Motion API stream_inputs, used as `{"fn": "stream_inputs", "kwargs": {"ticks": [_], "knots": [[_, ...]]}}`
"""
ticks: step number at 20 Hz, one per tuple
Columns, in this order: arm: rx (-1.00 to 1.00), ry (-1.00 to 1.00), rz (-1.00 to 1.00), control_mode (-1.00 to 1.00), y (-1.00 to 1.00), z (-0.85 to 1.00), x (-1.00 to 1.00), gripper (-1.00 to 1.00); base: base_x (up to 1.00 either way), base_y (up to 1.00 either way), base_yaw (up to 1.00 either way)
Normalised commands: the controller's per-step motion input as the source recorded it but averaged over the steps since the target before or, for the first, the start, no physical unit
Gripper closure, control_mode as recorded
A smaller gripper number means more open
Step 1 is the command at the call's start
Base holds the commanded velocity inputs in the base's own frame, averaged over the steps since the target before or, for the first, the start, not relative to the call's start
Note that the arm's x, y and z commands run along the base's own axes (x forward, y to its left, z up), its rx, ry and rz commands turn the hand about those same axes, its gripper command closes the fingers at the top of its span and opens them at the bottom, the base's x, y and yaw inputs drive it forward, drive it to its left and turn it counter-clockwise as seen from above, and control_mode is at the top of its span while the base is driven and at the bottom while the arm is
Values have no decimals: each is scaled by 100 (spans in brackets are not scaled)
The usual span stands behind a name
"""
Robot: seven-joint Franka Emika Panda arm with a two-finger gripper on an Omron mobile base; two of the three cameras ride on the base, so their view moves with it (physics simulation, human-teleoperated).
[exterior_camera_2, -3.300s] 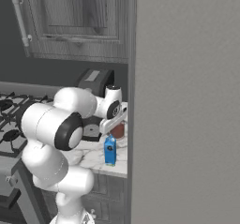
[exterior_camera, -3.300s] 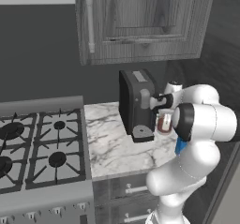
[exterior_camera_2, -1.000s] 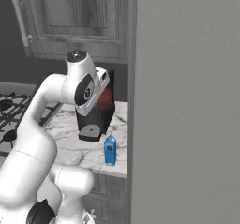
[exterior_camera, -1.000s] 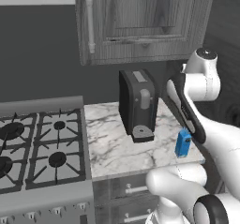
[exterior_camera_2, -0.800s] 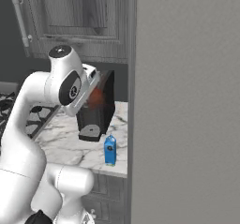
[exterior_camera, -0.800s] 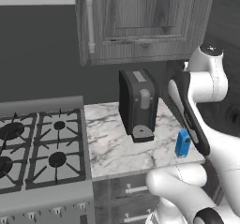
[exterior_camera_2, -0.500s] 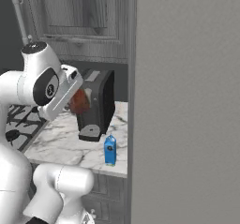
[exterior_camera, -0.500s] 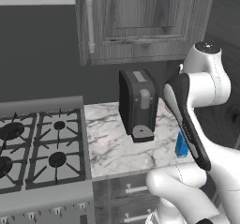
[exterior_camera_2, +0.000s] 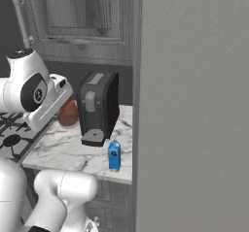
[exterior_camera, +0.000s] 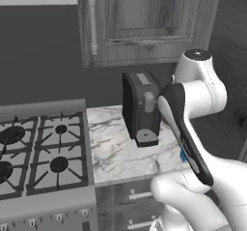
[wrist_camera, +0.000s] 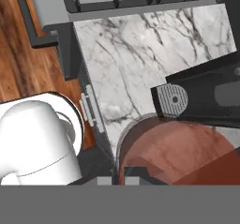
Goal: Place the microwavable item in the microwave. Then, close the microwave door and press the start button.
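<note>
**Cup aloft over the marble counter**

We see the small reddish-brown cylindrical cup (exterior_camera_2: 68,113) held above the white marble counter (exterior_camera_2: 68,151), just left of the black coffee machine (exterior_camera_2: 98,107) in the right base view. In the hand view the cup (wrist_camera: 176,150) looms close at the jaws, which appear closed on it. A small blue boxy bottle (exterior_camera_2: 114,156) stands near the counter's front edge. The black gas stove (exterior_camera: 41,150) adjoins the counter, under grey wooden cabinets (exterior_camera: 144,22).
</note>
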Motion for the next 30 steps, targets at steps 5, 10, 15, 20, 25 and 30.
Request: {"fn": "stream_inputs", "kwargs": {"ticks": [5, 10, 15, 20, 25, 30], "knots": [[0, 0, 0, -100, 27, -11, -16, 100, 0, 0, 0], [0, 0, 0, 100, 36, -9, -35, 100, -13, 11, 0], [0, 0, 0, 100, 0, 0, 0, 100, -84, 55, -9], [0, 0, 0, 100, 0, 0, 0, 100, -91, 39, -22], [0, 0, 0, 100, 0, 0, 0, 100, -92, 11, -42], [0, 0, 0, 100, 0, 0, 0, 100, -87, 0, -56]]}}
